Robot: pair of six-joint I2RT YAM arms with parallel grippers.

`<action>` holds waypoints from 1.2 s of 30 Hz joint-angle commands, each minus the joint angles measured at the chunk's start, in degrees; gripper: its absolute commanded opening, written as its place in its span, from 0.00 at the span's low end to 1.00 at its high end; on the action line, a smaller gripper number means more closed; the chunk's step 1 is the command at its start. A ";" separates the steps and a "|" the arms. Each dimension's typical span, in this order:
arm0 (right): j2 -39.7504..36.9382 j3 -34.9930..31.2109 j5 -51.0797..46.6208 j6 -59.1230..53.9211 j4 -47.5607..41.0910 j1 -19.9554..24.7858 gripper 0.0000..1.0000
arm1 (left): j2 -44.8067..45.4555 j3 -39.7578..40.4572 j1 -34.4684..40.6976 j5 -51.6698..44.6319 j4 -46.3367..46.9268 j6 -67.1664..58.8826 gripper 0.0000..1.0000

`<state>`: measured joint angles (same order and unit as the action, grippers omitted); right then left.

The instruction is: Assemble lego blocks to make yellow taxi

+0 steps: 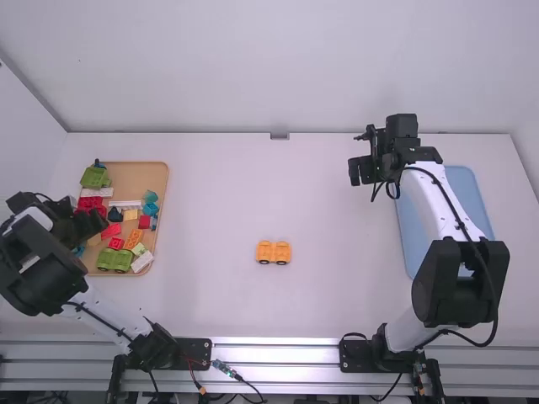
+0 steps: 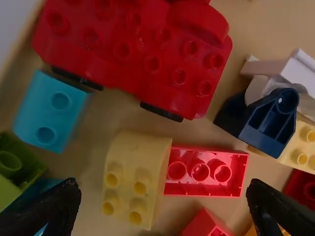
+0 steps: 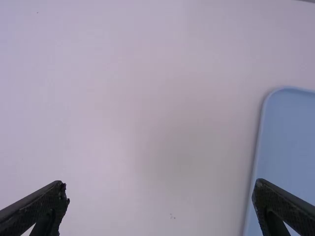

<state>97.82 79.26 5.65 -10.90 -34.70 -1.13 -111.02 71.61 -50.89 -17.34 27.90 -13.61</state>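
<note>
Left wrist view, lower centre: the released, empty left gripper [image 2: 163, 188] probably straddles the yellow block [image 2: 132, 179] for grasping; the right gripper [image 3: 160, 189], also parted and empty, leaves room.

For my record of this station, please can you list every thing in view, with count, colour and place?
Table: one, white, throughout
Wheeled base: one, orange-yellow, mid-table
Tan tray: one, tan, left
Blue tray: one, blue, right
Wheeled red piece: one, red, tan tray
Curved block: one, pale yellow, tan tray
Other blocks: many, mixed colours, tan tray; overlapping, uncounted
Metal frame: one, silver, near edge
Arms, with cables: two, white and black, left and right
Left gripper: one, black, jaws open, over tan tray
Right gripper: one, black, jaws open, beside blue tray
</note>
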 commanded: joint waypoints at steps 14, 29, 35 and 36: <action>0.30 1.38 0.33 -0.07 -0.04 0.00 0.99 | -1.63 -0.48 -3.45 -6.16 0.86 -5.99 0.91; 0.28 1.38 0.31 -0.07 -0.28 -0.04 0.99 | -8.97 2.47 -3.43 -10.67 0.55 -6.40 0.83; 0.28 1.38 0.33 -0.07 -0.02 0.07 0.99 | -8.90 3.13 -3.58 -10.05 2.12 -5.55 0.82; 0.28 1.38 0.31 -0.07 0.00 0.07 0.99 | -8.90 3.26 -3.45 -10.05 2.60 -5.55 0.82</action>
<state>97.82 79.29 5.69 -10.94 -34.65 -1.13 -117.73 75.16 -54.43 -27.24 29.17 -19.16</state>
